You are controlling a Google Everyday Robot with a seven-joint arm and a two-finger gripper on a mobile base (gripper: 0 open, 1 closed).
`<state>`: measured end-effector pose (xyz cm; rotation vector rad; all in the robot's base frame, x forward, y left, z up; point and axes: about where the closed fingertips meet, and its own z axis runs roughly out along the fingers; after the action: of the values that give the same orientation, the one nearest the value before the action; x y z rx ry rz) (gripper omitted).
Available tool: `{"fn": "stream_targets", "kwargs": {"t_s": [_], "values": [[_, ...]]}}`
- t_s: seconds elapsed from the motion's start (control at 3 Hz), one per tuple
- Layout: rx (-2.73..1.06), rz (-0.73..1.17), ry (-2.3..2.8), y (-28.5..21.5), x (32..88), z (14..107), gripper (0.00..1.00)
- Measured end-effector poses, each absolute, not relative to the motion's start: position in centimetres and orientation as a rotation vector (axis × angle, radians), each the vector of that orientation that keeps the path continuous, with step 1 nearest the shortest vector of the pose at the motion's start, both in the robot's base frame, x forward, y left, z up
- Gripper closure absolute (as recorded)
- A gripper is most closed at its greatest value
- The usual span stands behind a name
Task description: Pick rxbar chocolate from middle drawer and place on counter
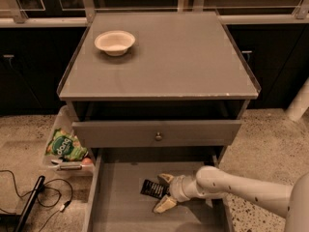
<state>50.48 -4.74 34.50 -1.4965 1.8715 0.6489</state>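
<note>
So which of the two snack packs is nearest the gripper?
The black rxbar chocolate in the middle drawer, right at the open gripper; the green snack bag lies well away, outside the drawer.

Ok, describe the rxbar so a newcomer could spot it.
Below the counter, the lowest open drawer is pulled furthest out. On its floor lies the rxbar, between the pale fingers of the open gripper. It is the only flat black wrapper; the green bag sits outside in a bin to the left.
</note>
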Motion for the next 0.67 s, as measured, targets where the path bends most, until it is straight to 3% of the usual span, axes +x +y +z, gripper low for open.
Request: {"fn": "stream_targets", "kwargs": {"t_s": [0.67], "values": [[-1.497, 0.649, 1.871, -4.74, 50.47, 34.50, 0.65]]}}
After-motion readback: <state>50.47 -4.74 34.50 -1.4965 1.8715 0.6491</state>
